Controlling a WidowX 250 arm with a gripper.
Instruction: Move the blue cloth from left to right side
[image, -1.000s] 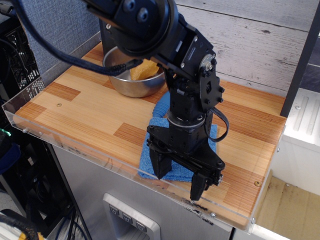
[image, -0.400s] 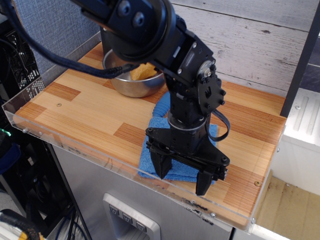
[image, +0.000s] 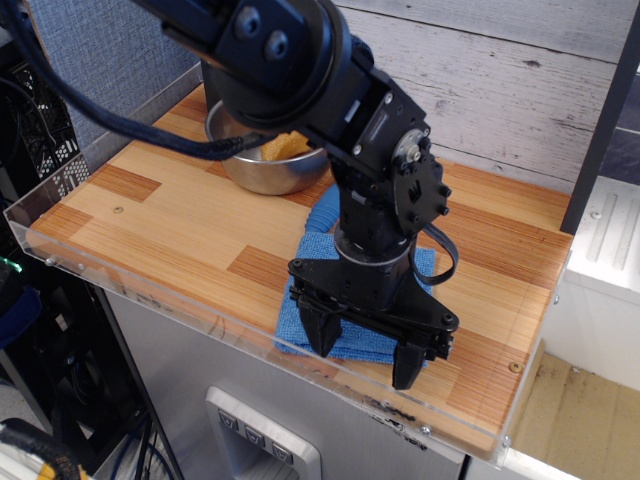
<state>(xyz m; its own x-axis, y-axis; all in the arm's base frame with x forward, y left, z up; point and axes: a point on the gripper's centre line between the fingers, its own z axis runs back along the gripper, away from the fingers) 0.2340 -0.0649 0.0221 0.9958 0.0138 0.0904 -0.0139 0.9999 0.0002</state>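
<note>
The folded medium-blue terry cloth lies flat near the wooden counter's front edge, right of centre, directly beneath the black gripper, whose fingers stand spread apart over it. Behind, a round steel bowl holds a crumpled orange-yellow item.

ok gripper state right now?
Gripper: open, fingers spread over the blue cloth, holding nothing.
</note>
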